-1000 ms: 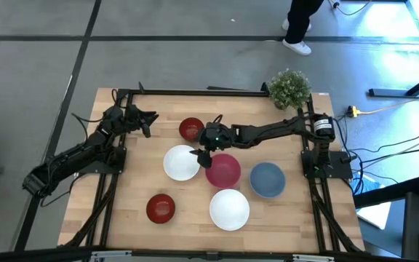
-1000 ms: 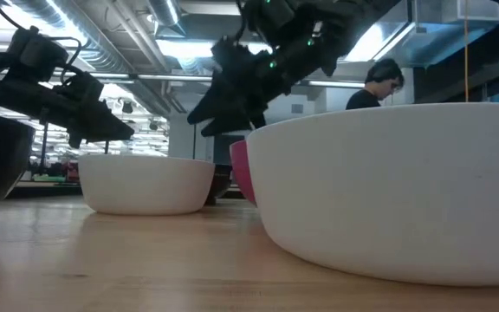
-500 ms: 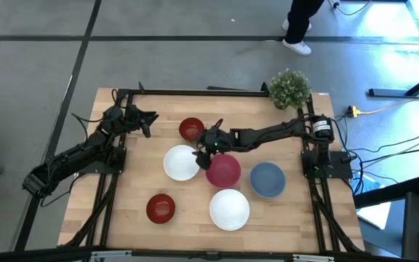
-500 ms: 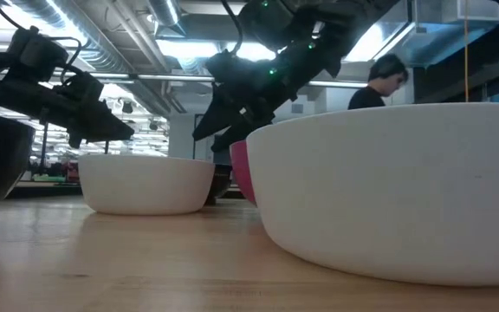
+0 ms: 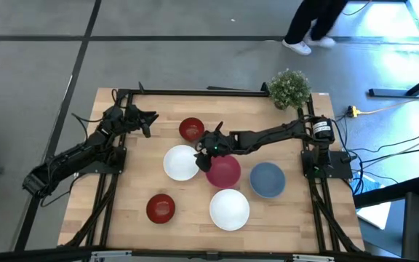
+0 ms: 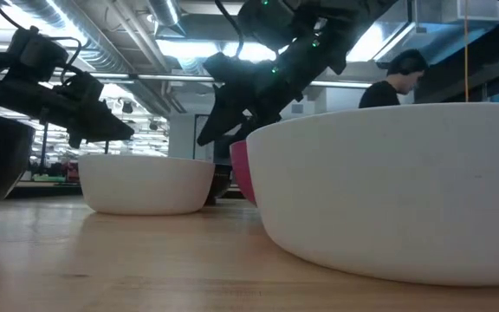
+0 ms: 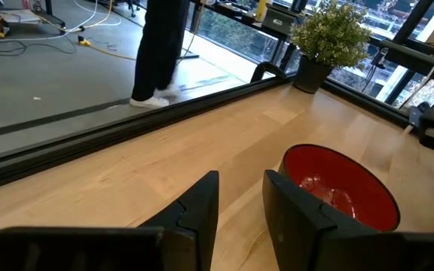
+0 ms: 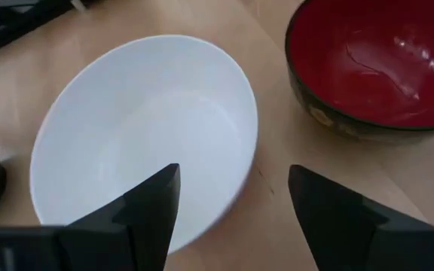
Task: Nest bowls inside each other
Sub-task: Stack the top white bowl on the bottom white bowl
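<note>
**A:** What has changed since a second ago?

**B:** The right gripper (image 5: 204,151) has dropped lower and slid a little toward the white bowl (image 5: 181,162) at the table's middle. The person at the far side of the room (image 5: 313,22) has stepped along too. The left arm and every bowl sit where they were.

**A:** How many bowls are on the table?

**B:** Six. Two white: the one at the middle, and another white bowl (image 5: 229,209) nearer the front edge. One pink bowl (image 5: 224,171), touching or almost touching the middle white one. One blue bowl (image 5: 268,180), just right of the pink. Two dark red: one red bowl (image 5: 191,129) toward the back, a second red bowl (image 5: 160,208) at the front left. None sits inside another.

**A:** What are the grippers doing?

**B:** The right gripper hangs over the right rim of the middle white bowl, fingers spread apart with the rim between them, holding nothing. The left gripper (image 5: 148,121) hovers at the back left of the table (image 5: 122,211), well apart from the bowls, its fingers slightly apart and empty.

**A:** Anything else?

**B:** One potted plant (image 5: 289,88) at the back right corner.
</note>
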{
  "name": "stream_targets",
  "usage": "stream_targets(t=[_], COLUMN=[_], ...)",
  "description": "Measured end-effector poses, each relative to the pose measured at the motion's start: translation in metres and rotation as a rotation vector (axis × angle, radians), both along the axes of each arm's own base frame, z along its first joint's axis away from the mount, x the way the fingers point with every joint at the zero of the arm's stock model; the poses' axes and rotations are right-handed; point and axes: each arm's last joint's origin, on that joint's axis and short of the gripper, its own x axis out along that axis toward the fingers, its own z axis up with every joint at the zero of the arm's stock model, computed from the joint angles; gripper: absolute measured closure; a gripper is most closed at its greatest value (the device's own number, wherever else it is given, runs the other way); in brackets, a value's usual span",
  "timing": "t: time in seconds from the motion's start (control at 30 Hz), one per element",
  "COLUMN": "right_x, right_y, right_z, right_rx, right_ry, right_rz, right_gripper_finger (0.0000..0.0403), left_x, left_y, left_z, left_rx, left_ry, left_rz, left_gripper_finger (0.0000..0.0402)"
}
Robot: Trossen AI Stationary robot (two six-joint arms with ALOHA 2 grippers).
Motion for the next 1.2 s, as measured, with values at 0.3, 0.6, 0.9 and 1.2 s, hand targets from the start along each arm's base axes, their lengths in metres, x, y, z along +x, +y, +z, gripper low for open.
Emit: stream_targets(t=[0.3, 0.6, 0.9, 1.2], right_x=[0.01, 0.018, 0.018, 0.017], right_y=[-0.002, -0.007, -0.009, -0.008], right_z=[0.022, 0.001, -0.001, -0.002], right_rx=[0.028, 0.049, 0.084, 0.121], right_ry=[-0.004, 0.053, 0.053, 0.069], right_rz=[0.022, 0.037, 0.025, 0.025], right_gripper_finger=[0.0177, 0.0181, 0.0181, 0.0198], left_x=[0.0, 0.0, 0.0, 0.0], left_y=[0.0, 0.0, 0.0, 0.0], left_z=[0.0, 0.0, 0.0, 0.0], left_rx=[0.0, 0.0, 0.003, 0.003], left_ry=[0.0, 0.0, -0.002, -0.002], left_rz=[0.0, 0.0, 0.0, 0.0], left_gripper_finger=[0.0302, 0.0302, 0.0302, 0.0302])
